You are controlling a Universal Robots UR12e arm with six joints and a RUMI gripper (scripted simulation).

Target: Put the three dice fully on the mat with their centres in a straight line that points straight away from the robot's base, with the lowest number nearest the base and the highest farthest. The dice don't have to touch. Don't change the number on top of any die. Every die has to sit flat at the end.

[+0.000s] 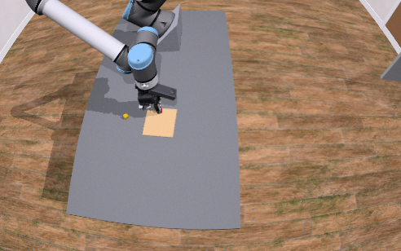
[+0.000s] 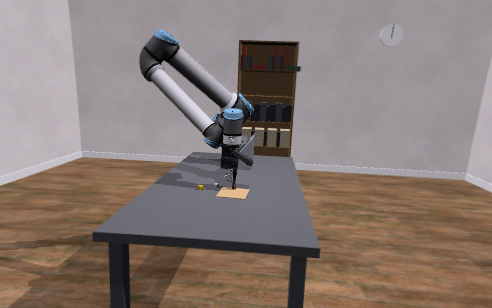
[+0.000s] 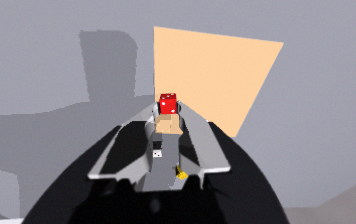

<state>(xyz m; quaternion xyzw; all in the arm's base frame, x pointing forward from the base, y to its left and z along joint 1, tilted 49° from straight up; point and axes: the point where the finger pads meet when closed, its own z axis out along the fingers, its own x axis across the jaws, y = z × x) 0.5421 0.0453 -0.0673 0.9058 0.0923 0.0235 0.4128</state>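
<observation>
My gripper (image 3: 169,102) is shut on a red die (image 3: 168,103), held just above the near edge of the tan mat (image 3: 215,75). In the overhead view the red die (image 1: 160,110) shows at the fingertips, at the mat's (image 1: 160,122) base-side edge. A yellow die (image 1: 125,116) lies on the grey table left of the mat; it also shows in the side view (image 2: 200,187) and under the gripper in the wrist view (image 3: 183,175). A white die (image 3: 157,154) lies on the table under the gripper; in the side view it sits (image 2: 216,185) between the yellow die and the mat.
The grey table (image 1: 163,138) stands on a wooden floor. The arm's base mount (image 1: 171,28) is at the table's far end. A bookshelf (image 2: 268,97) stands behind the table against the wall.
</observation>
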